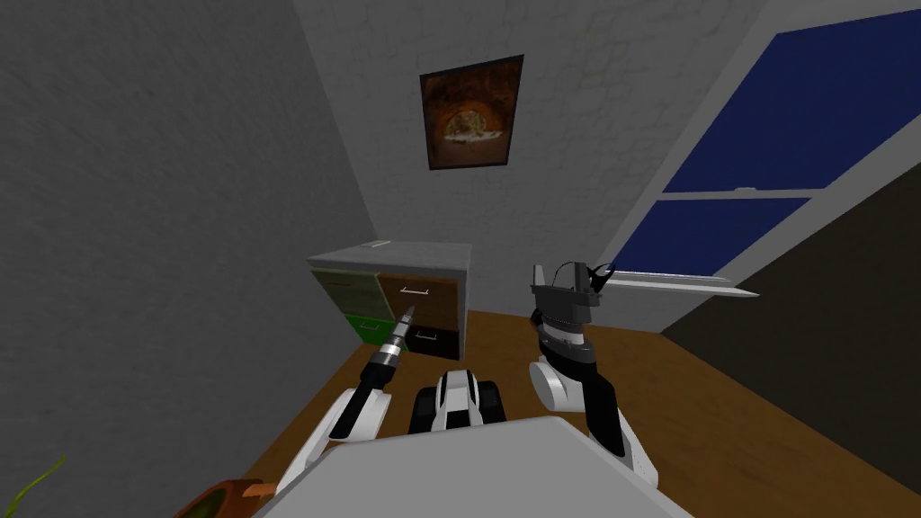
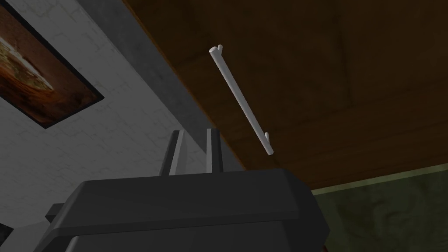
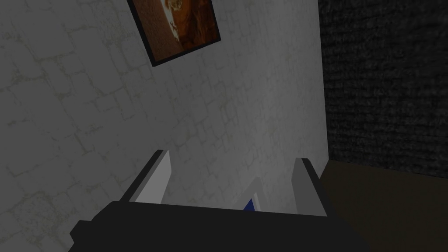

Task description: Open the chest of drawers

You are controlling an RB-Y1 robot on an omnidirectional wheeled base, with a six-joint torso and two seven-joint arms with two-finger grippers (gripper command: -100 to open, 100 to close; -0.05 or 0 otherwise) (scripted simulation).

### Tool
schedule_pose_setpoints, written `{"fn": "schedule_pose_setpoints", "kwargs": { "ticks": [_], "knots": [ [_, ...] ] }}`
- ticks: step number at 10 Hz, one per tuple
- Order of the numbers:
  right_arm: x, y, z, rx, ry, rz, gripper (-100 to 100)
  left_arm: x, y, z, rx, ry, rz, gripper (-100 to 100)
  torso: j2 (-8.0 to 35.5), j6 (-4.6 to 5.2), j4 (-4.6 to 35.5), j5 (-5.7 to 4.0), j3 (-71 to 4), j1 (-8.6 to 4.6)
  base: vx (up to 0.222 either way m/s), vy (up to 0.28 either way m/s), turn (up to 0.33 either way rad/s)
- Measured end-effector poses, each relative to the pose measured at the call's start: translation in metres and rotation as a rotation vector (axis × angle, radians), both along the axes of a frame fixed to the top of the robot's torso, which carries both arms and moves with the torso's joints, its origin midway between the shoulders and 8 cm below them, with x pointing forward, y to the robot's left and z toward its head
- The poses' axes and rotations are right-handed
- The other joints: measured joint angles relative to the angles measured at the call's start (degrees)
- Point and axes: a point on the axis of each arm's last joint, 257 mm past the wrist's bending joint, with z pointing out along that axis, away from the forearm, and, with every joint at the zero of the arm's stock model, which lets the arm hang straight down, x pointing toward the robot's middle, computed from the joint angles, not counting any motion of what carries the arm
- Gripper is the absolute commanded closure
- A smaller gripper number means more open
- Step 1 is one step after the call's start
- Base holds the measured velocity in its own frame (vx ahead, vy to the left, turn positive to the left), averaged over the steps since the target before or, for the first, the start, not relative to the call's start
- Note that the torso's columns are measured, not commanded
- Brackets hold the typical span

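Observation:
A grey chest of drawers [image 1: 430, 256] stands in the corner against the back wall. It has an olive and a bright green drawer front on one side, and a brown drawer [image 1: 423, 301] over a black one on the other. My left gripper [image 1: 407, 312] reaches out to the brown drawer, just below its thin pale bar handle [image 1: 415, 290]. In the left wrist view the fingers [image 2: 213, 148] of the left gripper [image 2: 195, 131] stand slightly open, holding nothing, beside the handle [image 2: 241, 99] and apart from it. My right gripper [image 1: 567, 277] is raised at the right and open [image 3: 229, 175].
A dark wall runs close along the left of the chest. A framed picture [image 1: 471, 112] hangs above it and a window [image 1: 764, 153] lies to the right. Brown wooden floor [image 1: 719, 405] spreads in front. A plant pot [image 1: 220, 499] sits near my left side.

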Motion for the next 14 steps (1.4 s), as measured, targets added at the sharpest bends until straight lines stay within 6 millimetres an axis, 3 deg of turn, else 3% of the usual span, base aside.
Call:
{"fn": "schedule_pose_setpoints", "kwargs": {
  "ticks": [5,6,11,12,14],
  "knots": [
    [0.000,0.000,0.000,0.000,0.000,0.000,0,0.002,-0.001,-0.001,0.015,0.018,0.000,-100,1.1,-0.02,0.3,0.07,0.7,0.24,0.123,-0.035,-0.029],
    [0.000,0.000,0.000,0.000,0.000,0.000,0,0.002,-0.001,-0.001,0.015,0.019,0.000,100,1.1,-0.02,0.3,0.06,0.6,0.22,0.011,-0.002,0.001],
    [0.000,0.000,0.000,0.000,0.000,0.000,0,-0.007,-0.005,0.003,0.017,0.020,-0.010,100,0.8,-0.01,0.2,0.06,0.5,0.19,-0.144,0.028,0.022],
    [0.000,0.000,0.000,0.000,0.000,0.000,0,-0.007,-0.005,0.003,0.017,0.020,-0.010,-100,0.4,-0.01,0.1,0.01,0.3,0.03,0.057,-0.007,-0.030],
    [0.000,0.000,0.000,0.000,0.000,0.000,0,-0.005,-0.002,-0.001,0.015,0.030,-0.004,-100,0.1,-0.02,0.0,-0.01,0.0,0.00,0.163,-0.029,-0.018]
  ]
}}
